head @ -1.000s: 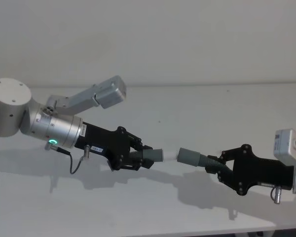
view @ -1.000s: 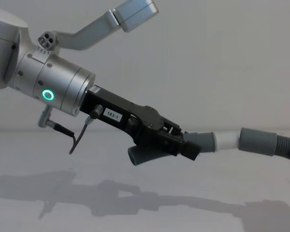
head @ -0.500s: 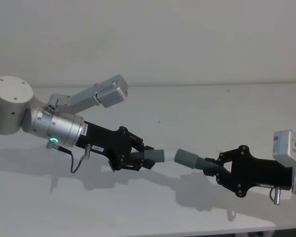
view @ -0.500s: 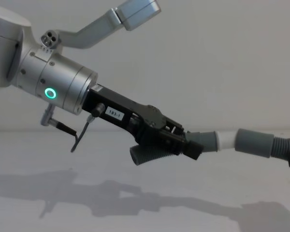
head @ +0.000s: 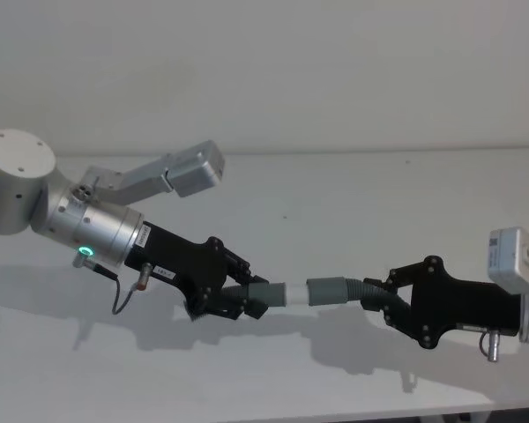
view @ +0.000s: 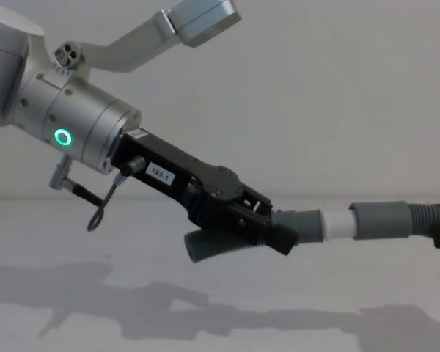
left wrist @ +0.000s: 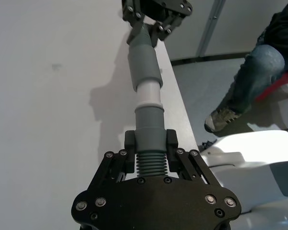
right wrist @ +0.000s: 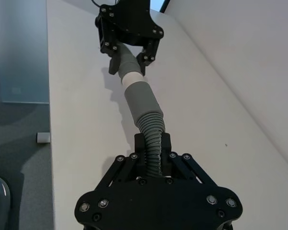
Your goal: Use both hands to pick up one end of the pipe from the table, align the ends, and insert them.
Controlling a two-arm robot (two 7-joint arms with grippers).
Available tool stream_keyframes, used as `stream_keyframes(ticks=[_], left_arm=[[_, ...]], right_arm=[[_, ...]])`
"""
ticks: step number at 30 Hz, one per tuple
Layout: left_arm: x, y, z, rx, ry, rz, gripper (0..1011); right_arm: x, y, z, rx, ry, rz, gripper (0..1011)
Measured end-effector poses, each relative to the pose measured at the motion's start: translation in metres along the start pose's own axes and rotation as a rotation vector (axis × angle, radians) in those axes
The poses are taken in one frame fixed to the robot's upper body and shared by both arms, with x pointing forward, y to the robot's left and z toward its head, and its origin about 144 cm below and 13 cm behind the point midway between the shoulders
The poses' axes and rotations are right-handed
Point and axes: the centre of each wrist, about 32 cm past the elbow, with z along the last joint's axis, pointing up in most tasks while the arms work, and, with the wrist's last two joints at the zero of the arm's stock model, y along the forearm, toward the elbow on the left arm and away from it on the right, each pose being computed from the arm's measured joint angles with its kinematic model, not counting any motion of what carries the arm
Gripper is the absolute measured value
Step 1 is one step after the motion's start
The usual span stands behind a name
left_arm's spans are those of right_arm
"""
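Both pipe pieces hang above the white table [head: 353,203]. My left gripper [head: 247,300] is shut on the smooth grey cuff of one piece [view: 297,222], whose white plug tip [head: 295,293] points at the other piece. My right gripper [head: 379,304] is shut on the ribbed part of that second piece [right wrist: 152,125]. Its wide grey cuff [head: 331,291] faces the plug. The two ends are in one line, and the white tip [left wrist: 148,95] meets the mouth of the cuff [left wrist: 143,62]. Most of the white tip [view: 337,224] shows outside the cuff [view: 381,219].
The table's front edge [head: 335,412] runs nearer to me than both grippers. A plain white wall [head: 291,70] stands behind the table. The left arm's wrist camera mount [head: 189,169] sticks up over the table's back part.
Both grippers have stayed at about the same height over the table. The right piece has swung from a kinked angle into a straight line with the left piece, and the ends now meet.
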Motion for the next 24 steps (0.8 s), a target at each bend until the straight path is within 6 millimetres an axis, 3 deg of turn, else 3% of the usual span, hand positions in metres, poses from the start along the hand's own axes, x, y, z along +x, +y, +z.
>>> stream_keyframes(ticks=[24], left_arm=[[-0.001, 0.0085, -0.0003, 0.049, 0.015, -0.045, 336]], right_arm=[[0.0018, 0.0012, 0.0018, 0.008, 0.008, -0.004, 155]])
